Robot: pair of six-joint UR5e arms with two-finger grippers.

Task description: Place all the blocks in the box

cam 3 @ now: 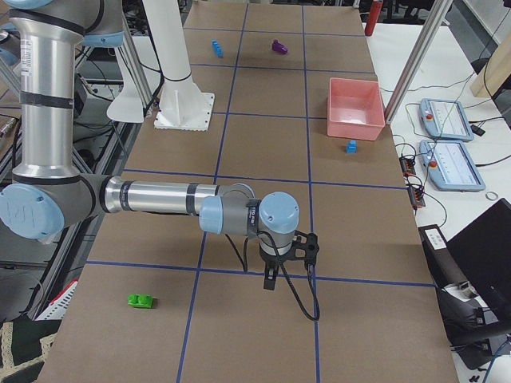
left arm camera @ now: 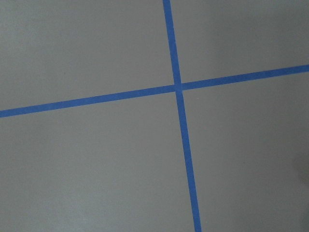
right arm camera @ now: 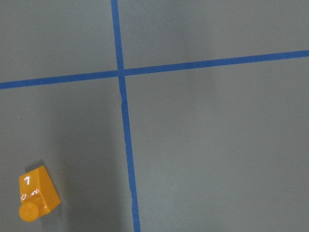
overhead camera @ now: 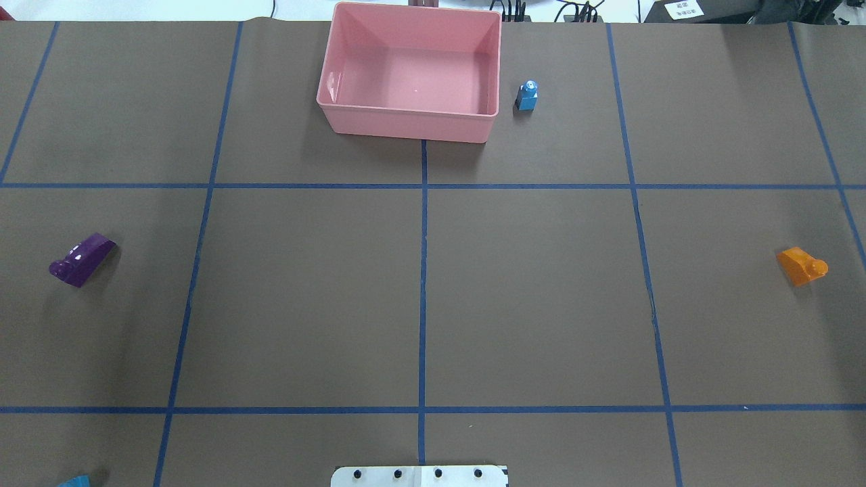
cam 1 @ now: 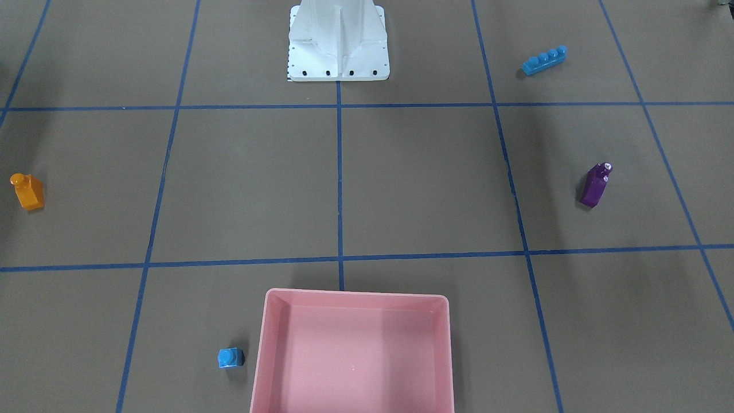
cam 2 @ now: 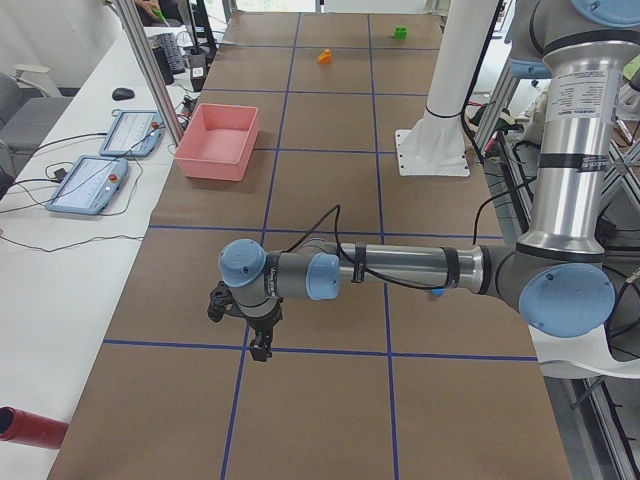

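Observation:
The pink box (overhead camera: 409, 125) stands empty at the table's far middle. The small blue cube (overhead camera: 527, 96) stands just right of it. The purple sloped block (overhead camera: 81, 260) lies at the left. The orange sloped block (overhead camera: 800, 266) lies at the right and shows in the right wrist view (right arm camera: 37, 198). The long blue bar (cam 1: 544, 60) lies near the robot's left. The green block (cam 3: 142, 301) lies at the right end. My left gripper (cam 2: 258, 345) and right gripper (cam 3: 271, 279) point down over bare table, away from all blocks. They are both open.
The white metal base (cam 1: 338, 51) stands at the robot's edge, in the middle. Blue tape lines mark a grid on the brown table. Tablets (cam 2: 90, 185) and cables lie on the white bench beyond the box.

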